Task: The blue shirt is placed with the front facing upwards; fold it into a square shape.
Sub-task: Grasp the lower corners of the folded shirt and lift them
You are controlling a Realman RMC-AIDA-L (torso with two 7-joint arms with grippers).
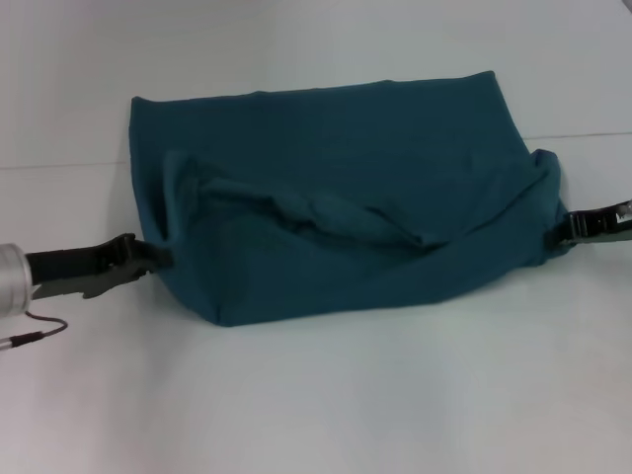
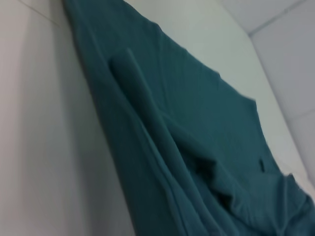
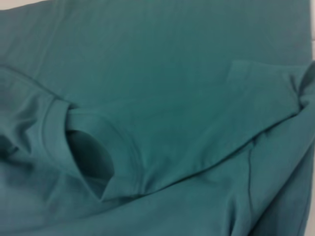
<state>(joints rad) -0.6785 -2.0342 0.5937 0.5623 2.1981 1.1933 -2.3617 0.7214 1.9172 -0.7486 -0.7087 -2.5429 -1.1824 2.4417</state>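
The blue shirt (image 1: 346, 197) lies across the white table, plain teal side showing, its near part doubled over in a loose, rumpled fold. My left gripper (image 1: 161, 259) is at the shirt's left edge and my right gripper (image 1: 559, 235) at its right edge. Each is shut on bunched fabric, the fingertips partly buried in the cloth. In the left wrist view the blue shirt (image 2: 187, 132) runs away in long creases. The right wrist view shows the ribbed collar (image 3: 83, 157) gaping open and a short sleeve (image 3: 266, 83) lying flat.
The white table (image 1: 316, 405) spreads in front of the shirt and behind it. A thin cable (image 1: 35, 331) hangs from my left arm. A faint seam crosses the surface behind the shirt.
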